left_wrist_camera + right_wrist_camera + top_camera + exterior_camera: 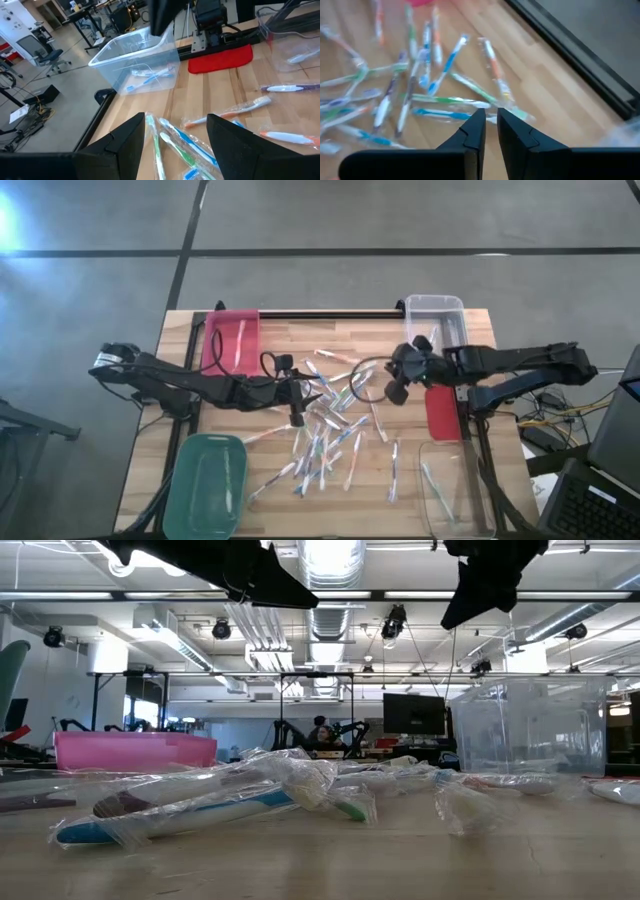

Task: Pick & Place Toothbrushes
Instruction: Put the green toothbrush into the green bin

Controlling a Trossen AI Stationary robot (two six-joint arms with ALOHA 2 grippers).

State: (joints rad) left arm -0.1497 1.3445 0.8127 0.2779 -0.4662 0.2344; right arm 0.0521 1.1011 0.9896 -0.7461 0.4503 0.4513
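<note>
Right end effector (pixel 490 131) hovers nearly closed over plastic-wrapped toothbrushes (pixel 451 100).

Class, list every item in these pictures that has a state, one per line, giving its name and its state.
Left gripper: jaws open, empty, above the pile.
Right gripper: jaws nearly shut, holding nothing that shows.
Toothbrushes: wrapped, scattered loose on the table.
Pink bin: upright, one toothbrush inside.
Green bin: upright, one toothbrush inside.
Near clear bin: upright, one toothbrush inside.
Far clear bin: upright, toothbrushes inside.
</note>
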